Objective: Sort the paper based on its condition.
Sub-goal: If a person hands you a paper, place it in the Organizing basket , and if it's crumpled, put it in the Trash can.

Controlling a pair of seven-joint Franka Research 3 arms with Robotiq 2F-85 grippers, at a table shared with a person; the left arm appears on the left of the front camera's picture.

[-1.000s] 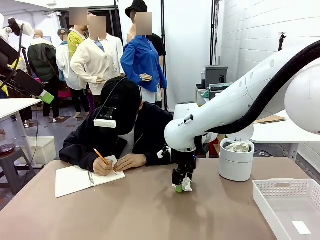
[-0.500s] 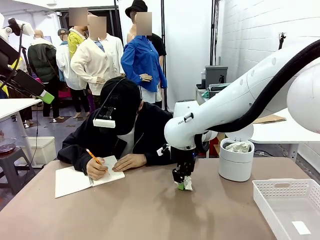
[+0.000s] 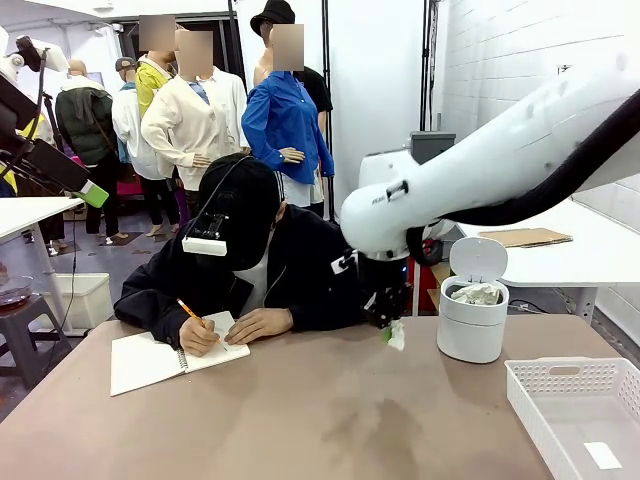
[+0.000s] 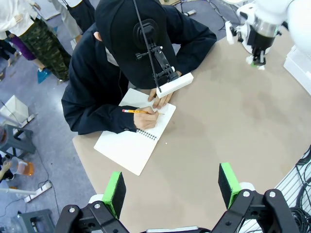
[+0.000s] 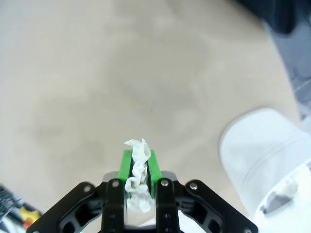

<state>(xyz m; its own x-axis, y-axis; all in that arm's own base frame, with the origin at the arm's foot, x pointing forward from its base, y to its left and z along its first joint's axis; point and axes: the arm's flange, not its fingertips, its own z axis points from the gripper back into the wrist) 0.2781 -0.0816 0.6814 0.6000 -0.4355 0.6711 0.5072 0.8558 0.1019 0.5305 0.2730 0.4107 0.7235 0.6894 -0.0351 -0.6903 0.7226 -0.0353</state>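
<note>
paper [image 5: 137, 165]: white, crumpled wad, creases all over | you see it pinched in the right tool [image 3: 388, 327], above the worktop [image 3: 300, 420] | left tool [image 4: 170, 187] wide apart, holding nothing

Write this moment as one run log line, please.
right gripper: shut on paper, lifted | left gripper: open | bin: lid open

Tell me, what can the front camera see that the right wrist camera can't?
Front view but not right wrist view: the person writing in a notebook, and a white basket. Right wrist view alone: a close look at the green pads squeezing the paper. Both share the right pincer holding the paper, the white bin and the brown table.
</note>
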